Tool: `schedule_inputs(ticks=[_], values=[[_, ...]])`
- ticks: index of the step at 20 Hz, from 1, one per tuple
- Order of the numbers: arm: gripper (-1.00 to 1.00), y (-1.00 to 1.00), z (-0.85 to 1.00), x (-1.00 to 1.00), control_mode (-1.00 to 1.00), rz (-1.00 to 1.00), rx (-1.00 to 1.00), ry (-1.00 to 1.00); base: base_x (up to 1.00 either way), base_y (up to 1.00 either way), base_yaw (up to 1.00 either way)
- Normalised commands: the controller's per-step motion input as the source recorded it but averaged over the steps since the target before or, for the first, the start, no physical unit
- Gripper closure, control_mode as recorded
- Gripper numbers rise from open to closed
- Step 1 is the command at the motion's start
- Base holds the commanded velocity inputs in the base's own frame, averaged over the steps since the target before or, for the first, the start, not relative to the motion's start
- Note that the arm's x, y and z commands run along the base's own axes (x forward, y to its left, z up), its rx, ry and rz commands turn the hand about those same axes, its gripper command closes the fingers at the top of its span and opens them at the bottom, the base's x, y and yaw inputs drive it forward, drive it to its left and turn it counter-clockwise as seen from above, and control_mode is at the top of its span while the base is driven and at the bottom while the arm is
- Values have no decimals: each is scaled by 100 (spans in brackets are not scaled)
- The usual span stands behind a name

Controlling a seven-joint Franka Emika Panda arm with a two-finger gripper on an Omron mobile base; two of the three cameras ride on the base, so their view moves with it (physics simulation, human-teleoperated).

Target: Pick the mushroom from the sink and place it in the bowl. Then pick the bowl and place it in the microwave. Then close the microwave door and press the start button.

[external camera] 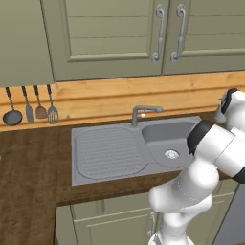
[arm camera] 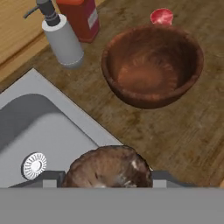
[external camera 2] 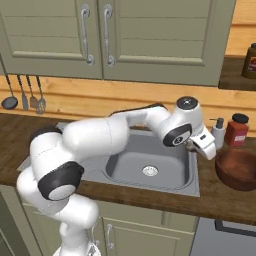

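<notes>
Mushroom (arm camera: 109, 168), brown-capped, sits gripped between the gripper's (arm camera: 108, 175) two dark fingertips, held above the right edge of the sink (external camera 2: 150, 165), over the line where grey metal meets the wooden counter (arm camera: 175, 131). Left of the sink's basin lies its ribbed drainboard (external camera: 110, 152), with the bent faucet (external camera: 143, 112) behind the basin and four utensils (external camera: 31, 111) hanging on the wall further left. Right of the sink, apart from the mushroom, stands the dark brown bowl (arm camera: 153, 65). Behind the bowl, near the sink's back right corner, stand a grey soap dispenser (arm camera: 63, 39) and a red bottle (arm camera: 81, 17).
</notes>
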Motion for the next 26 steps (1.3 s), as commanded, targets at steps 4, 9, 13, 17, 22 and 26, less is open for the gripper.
schedule_inputs(ticks=[4, 9, 13, 17, 22, 26], values=[[100, -40, 0, -2, -100, -9, -9, -10, 0, 0, 0], [100, -58, -10, 0, -100, -10, 0, 0, 0, 0, 0], [100, -64, -2, 0, -100, -6, 0, 0, 0, 0, 0], [100, -61, -9, 3, -100, -4, 2, 0, 0, 0, 0], [100, -51, -15, 14, -100, 0, 5, 5, 0, 0, 0], [100, -43, -19, 12, -100, 0, 7, 8, 0, 0, 0]])
